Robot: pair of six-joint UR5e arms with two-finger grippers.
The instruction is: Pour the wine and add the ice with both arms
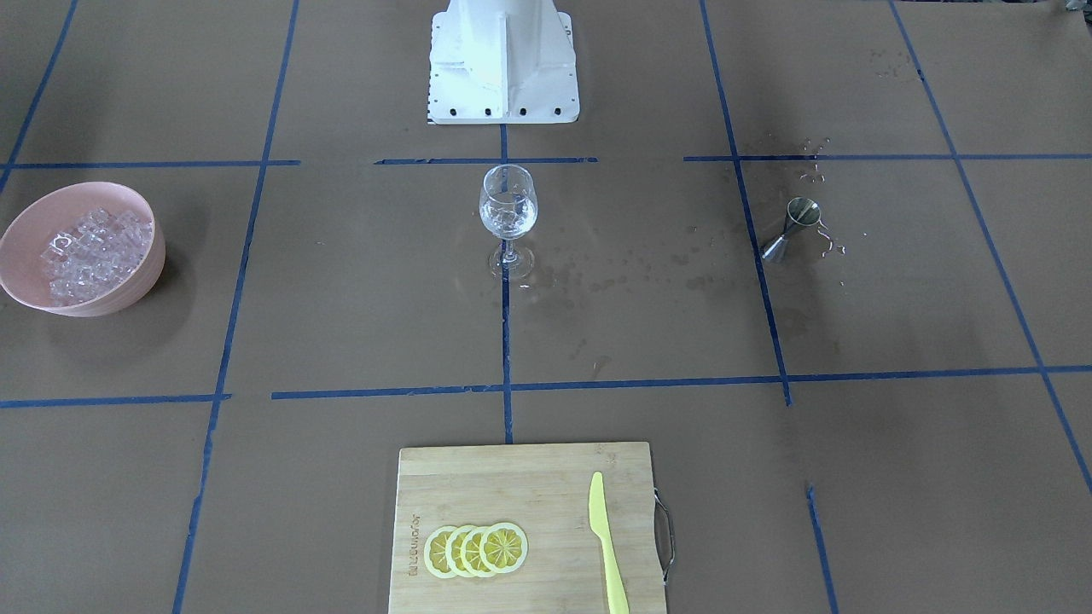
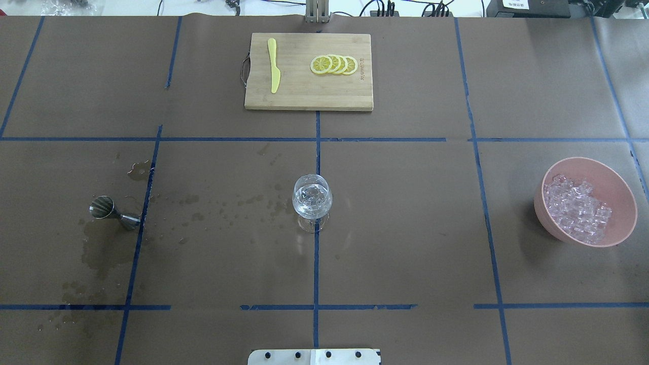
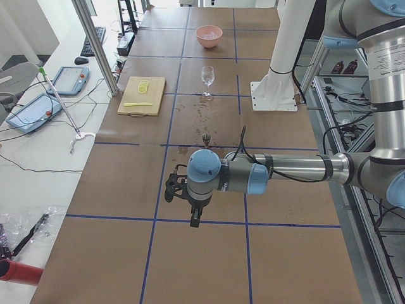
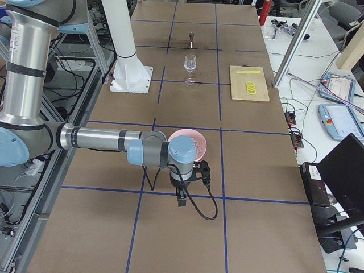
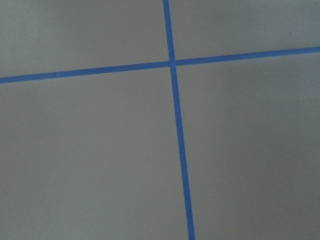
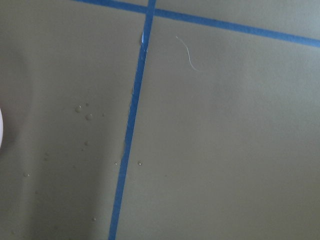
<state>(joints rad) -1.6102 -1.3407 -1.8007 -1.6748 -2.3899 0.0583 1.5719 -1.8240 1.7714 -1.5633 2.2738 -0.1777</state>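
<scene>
At centre, one glass (image 1: 508, 210); four lemon slices (image 1: 476, 550)

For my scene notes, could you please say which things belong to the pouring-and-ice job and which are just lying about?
Job: wine glass, jigger, ice, pink bowl.
Lying about: cutting board, lemon slices, yellow knife.
</scene>
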